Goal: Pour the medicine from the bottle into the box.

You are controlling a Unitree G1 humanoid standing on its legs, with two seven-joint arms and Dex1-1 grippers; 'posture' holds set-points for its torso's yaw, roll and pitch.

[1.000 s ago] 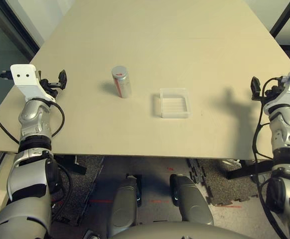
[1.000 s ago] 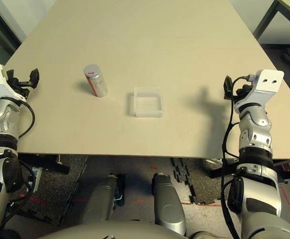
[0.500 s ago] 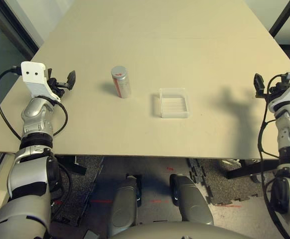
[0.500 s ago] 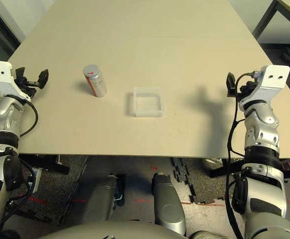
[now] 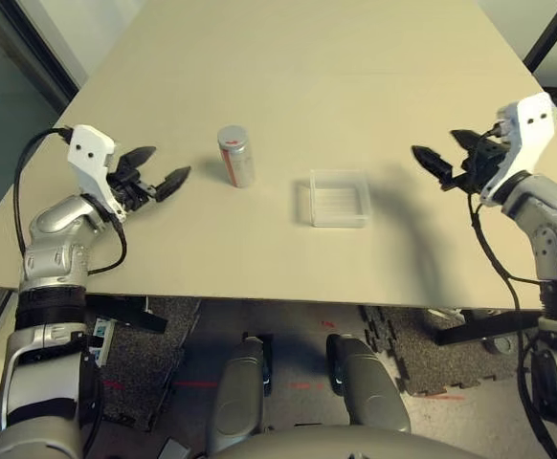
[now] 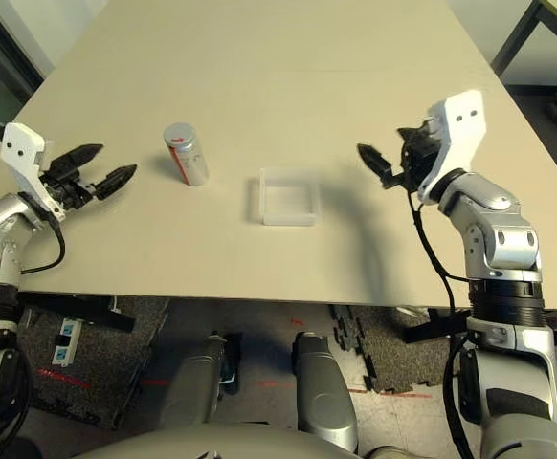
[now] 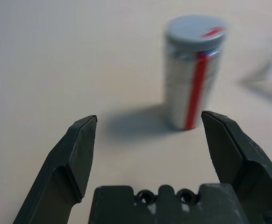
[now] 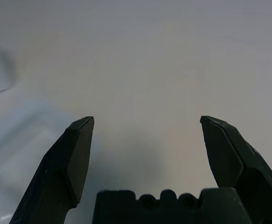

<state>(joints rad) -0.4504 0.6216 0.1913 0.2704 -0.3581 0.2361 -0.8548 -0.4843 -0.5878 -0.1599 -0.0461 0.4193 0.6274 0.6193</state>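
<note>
Hands had swung inward from the bench's outer edges within the last second, both turning to point toward the middle. The left hand hung just above the bench on the left side, jaws spread wide and empty, aimed at the bottle, which stood upright a short way beyond its fingertips. From the left wrist view the bottle sat ahead of the open jaws but off toward one finger rather than centred, its grey cap on and a red stripe running down the label. The right hand hovered on the other side, also wide open with nothing in it, pointing toward the box and stopping short of it.

Neither bottle nor box had moved: the bottle was near the left of the bench's middle, the box just to its right and a little nearer the robot, the two apart. The box looked empty.

To my eye this was the approach, with nothing gripped yet. The left hand seemed bound for the bottle and would need to line up better before closing. The cap looked likely to need removing before any pouring.
</note>
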